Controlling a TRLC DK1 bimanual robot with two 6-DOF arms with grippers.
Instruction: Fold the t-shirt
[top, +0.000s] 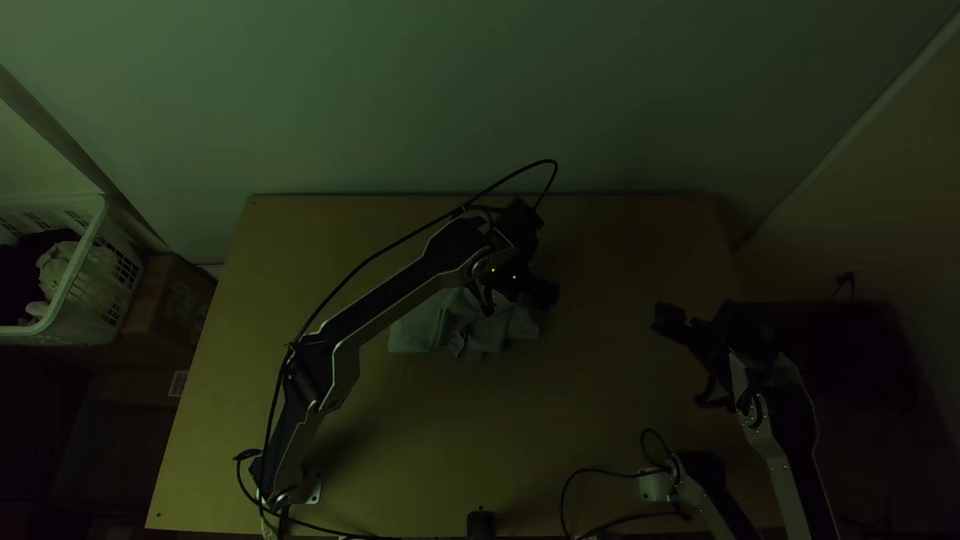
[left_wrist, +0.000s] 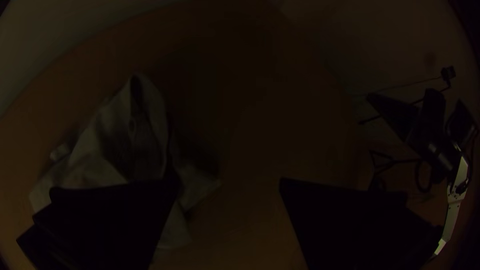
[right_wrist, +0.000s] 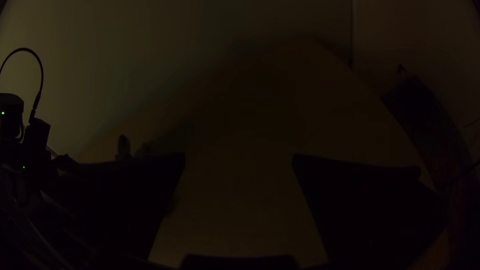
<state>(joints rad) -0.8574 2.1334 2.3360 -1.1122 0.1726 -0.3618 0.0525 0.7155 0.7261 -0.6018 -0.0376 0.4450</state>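
Left wrist view: pincer (top: 520, 302) gapes wide near shirt (left_wrist: 95, 162).

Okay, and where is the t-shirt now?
In the top view, the t-shirt lies bunched on the table, left of its middle, beside and partly under the left gripper.

Dim greenish light. Plain pale wall (top: 400, 90) behind the light wooden rectangular bench (top: 600, 420)'s far edge. White perforated plastic basket (top: 78, 265) near its left edge, beside brown cardboard box (top: 165, 305).
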